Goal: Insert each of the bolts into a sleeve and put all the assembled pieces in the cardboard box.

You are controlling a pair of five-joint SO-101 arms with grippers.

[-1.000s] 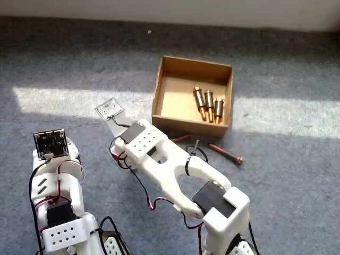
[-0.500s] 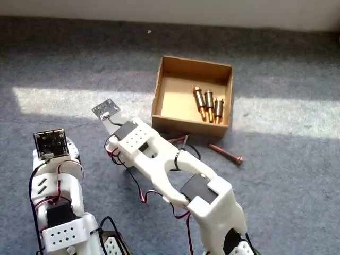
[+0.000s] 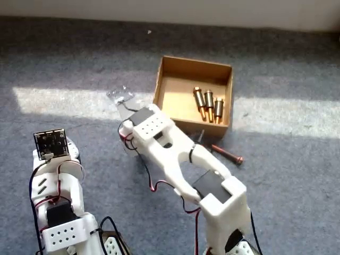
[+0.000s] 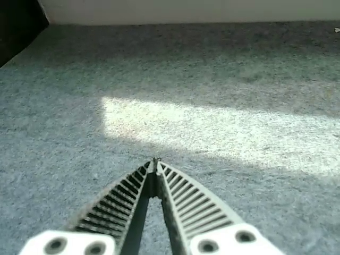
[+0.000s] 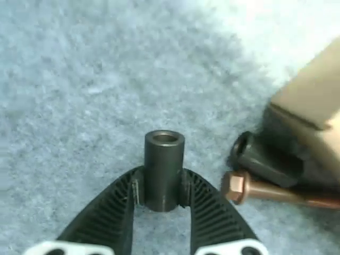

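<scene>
The white right arm (image 3: 180, 159) is stretched out long and low over the grey carpet (image 3: 69, 69). Its wrist is just beside the near left corner of the open brown cardboard box (image 3: 159, 90). The right gripper (image 5: 161, 181) has its two black fingers squeezed on a short, dark grey, round sleeve (image 5: 164, 154). The sleeve stands upright between them with its hole facing up.

Near it, a second dark sleeve (image 5: 257, 158) lies on its side close by the box. A long copper-coloured bolt (image 5: 276, 192) lies just beside that one. Another copper bolt (image 3: 226, 153) lies on the carpet in front of the box. Three brass-coloured finished pieces (image 3: 209, 103) lie side by side inside the box.

The white left arm (image 3: 58, 207) is folded up, well apart from the box. The left gripper (image 4: 155, 171) has its fingers pressed together with nothing between them.
</scene>
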